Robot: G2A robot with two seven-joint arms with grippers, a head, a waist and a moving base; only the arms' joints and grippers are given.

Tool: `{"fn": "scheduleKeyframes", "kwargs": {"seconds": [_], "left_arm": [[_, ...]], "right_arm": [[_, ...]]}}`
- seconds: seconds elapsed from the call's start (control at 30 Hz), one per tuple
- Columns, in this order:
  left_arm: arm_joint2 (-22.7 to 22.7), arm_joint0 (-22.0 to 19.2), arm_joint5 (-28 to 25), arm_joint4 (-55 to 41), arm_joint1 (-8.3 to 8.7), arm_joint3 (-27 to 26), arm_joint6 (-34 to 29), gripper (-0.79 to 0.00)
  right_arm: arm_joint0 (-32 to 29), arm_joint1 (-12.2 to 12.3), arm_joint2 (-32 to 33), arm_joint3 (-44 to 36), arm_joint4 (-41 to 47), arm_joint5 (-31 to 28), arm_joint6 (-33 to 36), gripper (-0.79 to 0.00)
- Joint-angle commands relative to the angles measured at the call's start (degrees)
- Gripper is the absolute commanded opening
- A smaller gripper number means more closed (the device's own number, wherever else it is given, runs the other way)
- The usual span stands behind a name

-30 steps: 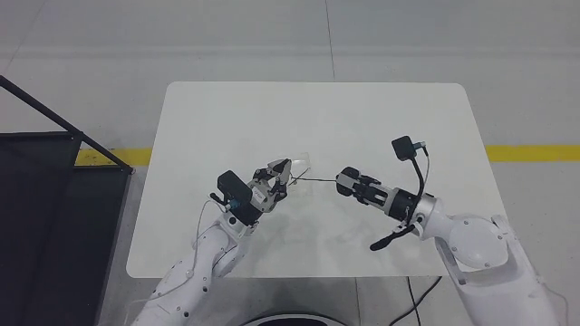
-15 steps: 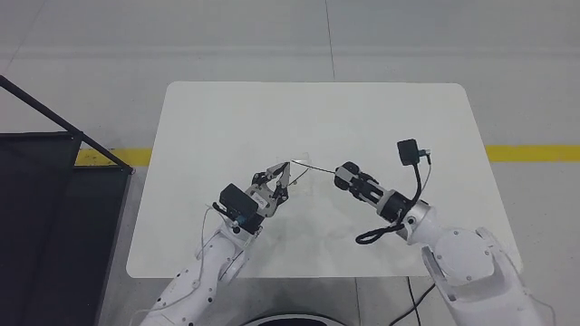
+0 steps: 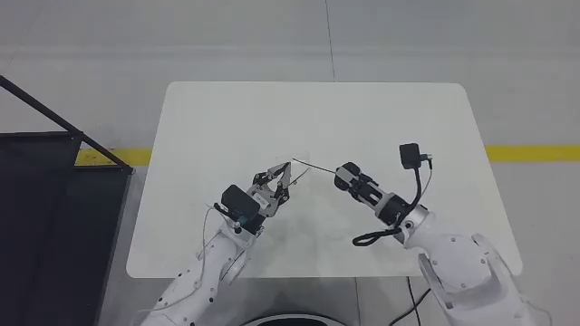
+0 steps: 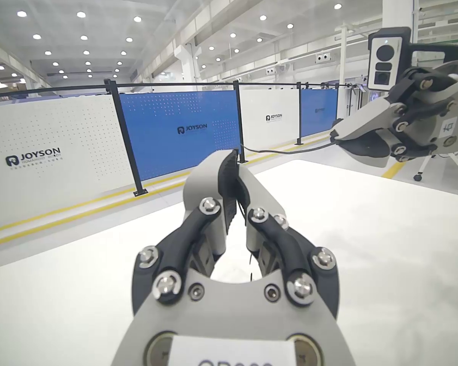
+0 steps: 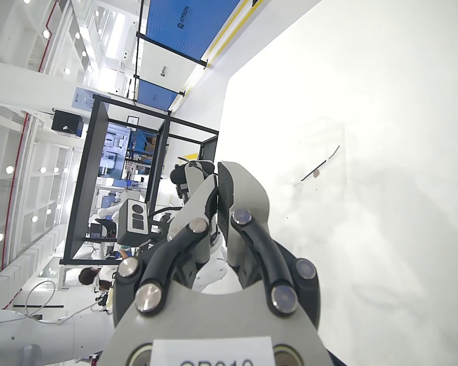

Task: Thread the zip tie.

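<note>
- My left claw (image 4: 234, 158): clenched, with one end of the zip tie (image 4: 282, 151) just off its tips. The thin black strap comes from the right claw and ends free there.
- My right claw (image 3: 340, 176): clenched too, grasping the tie's other end. From the left wrist, the strap runs into its closed tips.
- The zip tie is held in the air between my two claws, off the white worktop (image 3: 227, 118), roughly over its middle in the top view.
- Top view: the left claw is at 9 o'clock of the tie and the right claw at 3 o'clock. The tie slants a little, running about 10 o'clock to 4 o'clock.
- The claw tips face each other, near but apart, with the tie in the gap.
- Right wrist view: there is a thin dark streak (image 5: 320, 165) on the worktop beyond my claw. I cannot tell what it is.
</note>
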Motion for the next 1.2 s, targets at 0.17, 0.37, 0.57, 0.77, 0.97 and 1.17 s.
{"fn": "scheduleKeyframes", "kwargs": {"seconds": [0.17, 0.37, 0.57, 0.77, 0.97, 1.17], "left_arm": [[0.0, 0.0, 0.0, 0.0, 0.0, 0.0, 0.0, -0.785], [0.0, 0.0, 0.0, 0.0, 0.0, 0.0, 0.0, -0.785], [0.0, 0.0, 0.0, 0.0, 0.0, 0.0, 0.0, -0.785], [0.0, 0.0, 0.0, 0.0, 0.0, 0.0, 0.0, -0.785], [0.0, 0.0, 0.0, 0.0, 0.0, 0.0, 0.0, -0.785], [0.0, 0.0, 0.0, 0.0, 0.0, 0.0, 0.0, -0.785]], "right_arm": [[-1.3, 0.2, 0.7, -1.0, -1.7, -0.3, 1.7, -0.785], [-1.3, 0.1, 0.0, -1.4, -2.3, 0.0, 1.7, -0.785], [-0.7, -0.1, 0.0, -0.9, -1.0, 0.2, 1.7, -0.785], [-0.4, -0.3, -0.1, -0.6, -0.4, 0.1, 1.2, -0.785], [-0.1, -0.4, -0.3, -0.5, -0.9, 0.7, 1.5, -0.785], [0.1, -0.5, -0.4, -0.5, -1.1, 0.9, 1.7, -0.785]]}}
